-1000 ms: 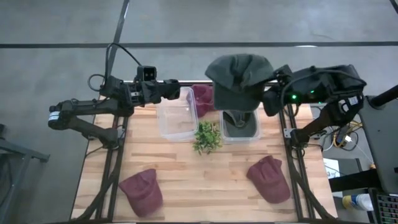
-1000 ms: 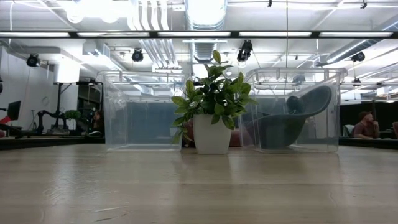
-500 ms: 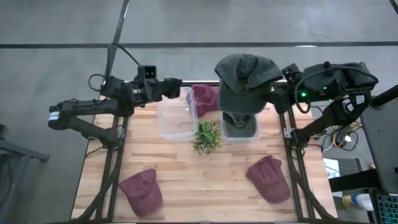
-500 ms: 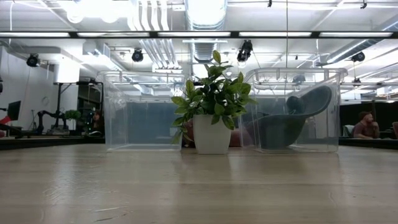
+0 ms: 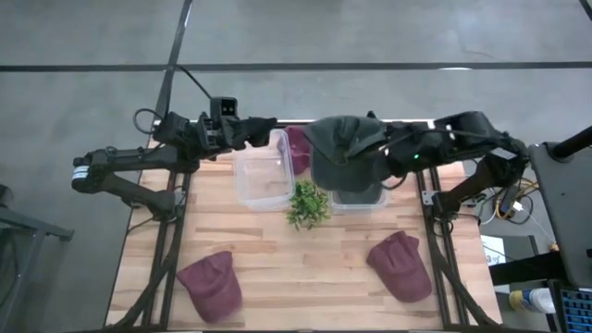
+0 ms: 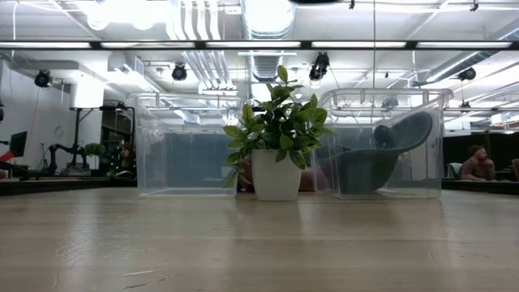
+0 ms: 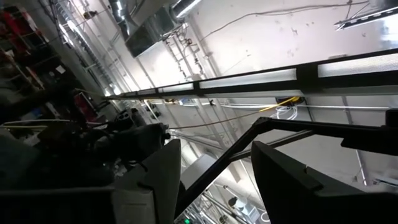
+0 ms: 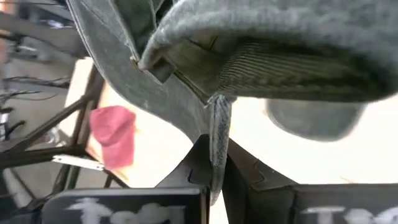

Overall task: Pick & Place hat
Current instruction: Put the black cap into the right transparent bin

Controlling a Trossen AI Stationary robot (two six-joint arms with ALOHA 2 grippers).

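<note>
My right gripper (image 5: 390, 154) is shut on a dark grey hat (image 5: 345, 151) and holds it in the air above the right clear bin (image 5: 372, 201). A second grey hat (image 6: 381, 156) lies in that bin, leaning against its wall. Three maroon hats rest on the table: one behind the bins (image 5: 299, 143), one at the near left (image 5: 211, 283), one at the near right (image 5: 400, 265). My left gripper (image 5: 266, 128) is open, raised at the far edge by the left clear bin (image 5: 263, 176); its fingers (image 7: 158, 177) point up at the ceiling and touch nothing. My right gripper pinches a thin edge strip of the grey hat (image 8: 219, 134) between its two fingers (image 8: 239, 168), near the hat's rim. It reaches in tilted steeply downward from the table's right side. The hat is lifted clear, its crown (image 8: 292, 56) and brim (image 8: 118, 56) spreading out beyond the fingers.
A potted green plant (image 5: 308, 203) stands between the two bins, just in front of them. The wooden table's near half (image 5: 305, 277) holds only the two maroon hats. Metal frame legs run along the left and right table edges.
My right arm has stretched toward the table's left and come down, carrying the grey hat from above the far edge to a lower spot over the right bin. My left gripper has shifted slightly toward the right.
</note>
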